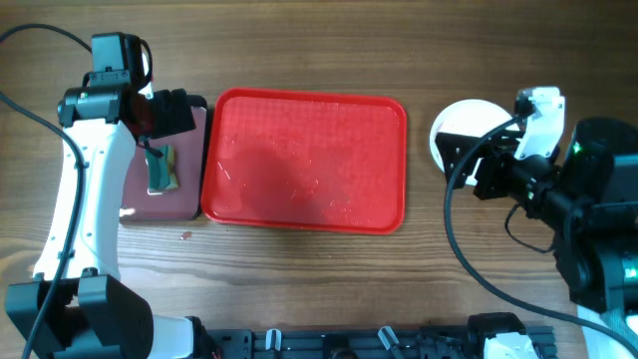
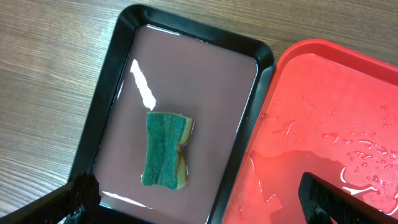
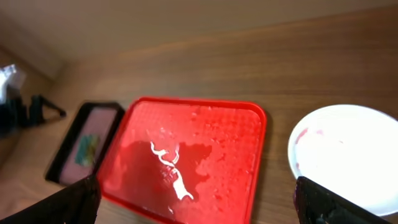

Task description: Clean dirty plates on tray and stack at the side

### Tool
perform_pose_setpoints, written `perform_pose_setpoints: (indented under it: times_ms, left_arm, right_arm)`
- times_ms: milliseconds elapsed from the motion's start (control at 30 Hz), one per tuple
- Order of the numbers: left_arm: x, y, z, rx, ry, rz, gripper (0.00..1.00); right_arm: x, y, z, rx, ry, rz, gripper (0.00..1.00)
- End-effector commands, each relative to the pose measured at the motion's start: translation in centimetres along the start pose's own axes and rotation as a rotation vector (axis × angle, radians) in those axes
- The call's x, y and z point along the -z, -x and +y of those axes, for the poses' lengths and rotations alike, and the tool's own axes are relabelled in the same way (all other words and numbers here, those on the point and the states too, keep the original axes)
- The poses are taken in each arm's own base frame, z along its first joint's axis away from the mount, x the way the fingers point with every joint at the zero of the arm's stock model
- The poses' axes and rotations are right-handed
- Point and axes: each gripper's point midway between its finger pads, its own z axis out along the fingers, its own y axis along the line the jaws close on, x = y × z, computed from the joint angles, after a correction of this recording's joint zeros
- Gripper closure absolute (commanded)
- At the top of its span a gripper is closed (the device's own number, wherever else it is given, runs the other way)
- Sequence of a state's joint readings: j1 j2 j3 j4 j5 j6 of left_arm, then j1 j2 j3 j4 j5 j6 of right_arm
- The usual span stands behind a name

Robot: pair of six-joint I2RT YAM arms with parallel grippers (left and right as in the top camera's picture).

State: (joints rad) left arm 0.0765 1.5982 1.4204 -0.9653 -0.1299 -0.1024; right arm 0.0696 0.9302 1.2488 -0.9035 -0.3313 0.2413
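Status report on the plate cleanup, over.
Left pincer open over small black-rimmed maroon tray holding green-and-yellow sponge. Right pincer open beside white round plate, red smear near edge. Large red plastic tray bare, wet. Nothing in the way.

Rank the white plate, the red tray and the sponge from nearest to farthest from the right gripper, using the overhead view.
1. white plate: at the right side, with the right gripper partly over it.
2. red tray: in the middle of the view.
3. sponge: far left, lying in the small dark tray.
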Motion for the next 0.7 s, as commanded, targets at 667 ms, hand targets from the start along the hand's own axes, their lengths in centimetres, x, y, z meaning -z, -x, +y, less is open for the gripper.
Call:
perform_pose_setpoints:
  times_ms: [667]
  left_arm:
    - [0.1,0.2,-0.2,0.009,-0.007,-0.004,0.00]
  right_arm:
    - [5.6,0.0,3.5,0.331,0.221,-0.794,0.00]
